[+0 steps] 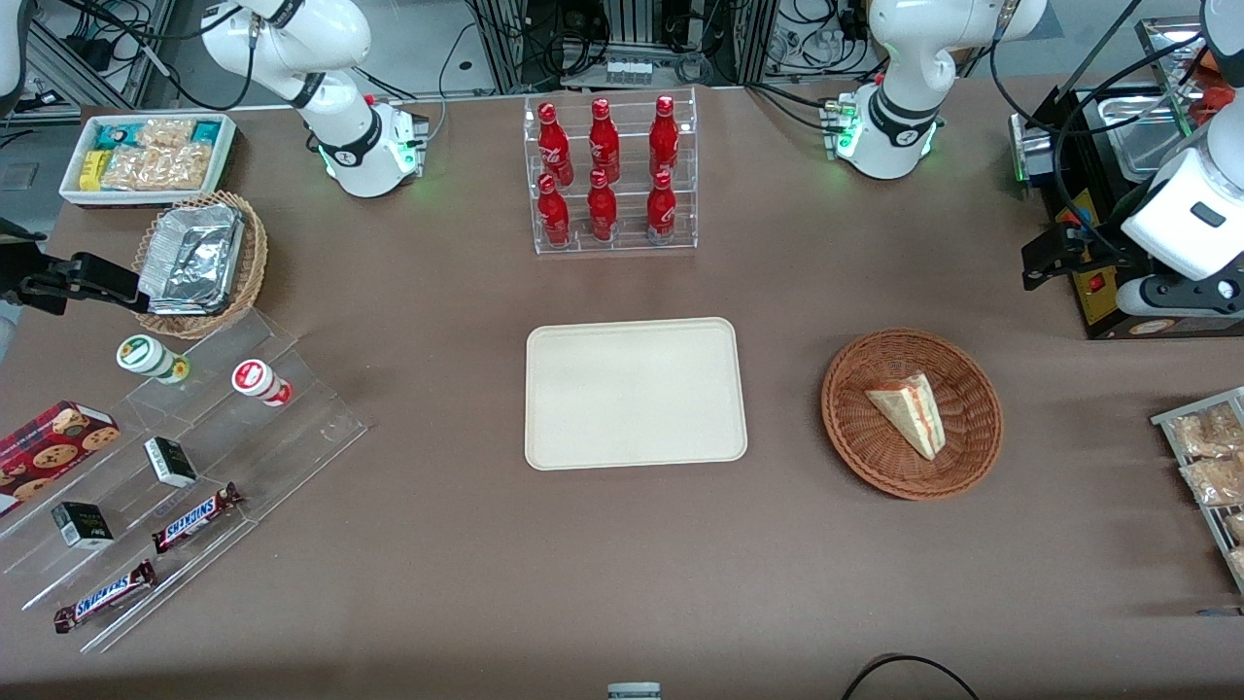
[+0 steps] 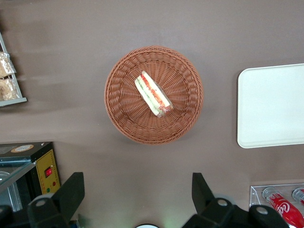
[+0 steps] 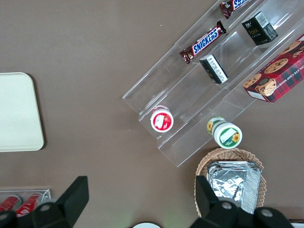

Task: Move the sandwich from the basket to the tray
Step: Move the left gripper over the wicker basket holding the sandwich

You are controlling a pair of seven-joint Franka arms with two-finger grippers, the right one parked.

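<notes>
The sandwich point(image 1: 910, 412), a pale wedge with red and green filling, lies in the round reddish-brown wicker basket point(image 1: 855, 428). Both also show in the left wrist view, the sandwich point(image 2: 153, 93) in the middle of the basket point(image 2: 118, 109). The cream tray point(image 1: 636, 394) lies flat and bare beside the basket, toward the parked arm's end; its edge shows in the left wrist view point(image 2: 270, 107). My left gripper point(image 1: 1034, 262) hangs high above the table, farther from the front camera than the basket and toward the working arm's end. It is open and empty point(image 2: 137, 192).
A clear rack of red bottles point(image 1: 610, 175) stands farther from the front camera than the tray. A black appliance point(image 1: 1098, 272) and a rack of snack bags point(image 1: 1205, 457) sit at the working arm's end. Stepped acrylic shelves point(image 1: 185, 467) with snacks lie at the parked arm's end.
</notes>
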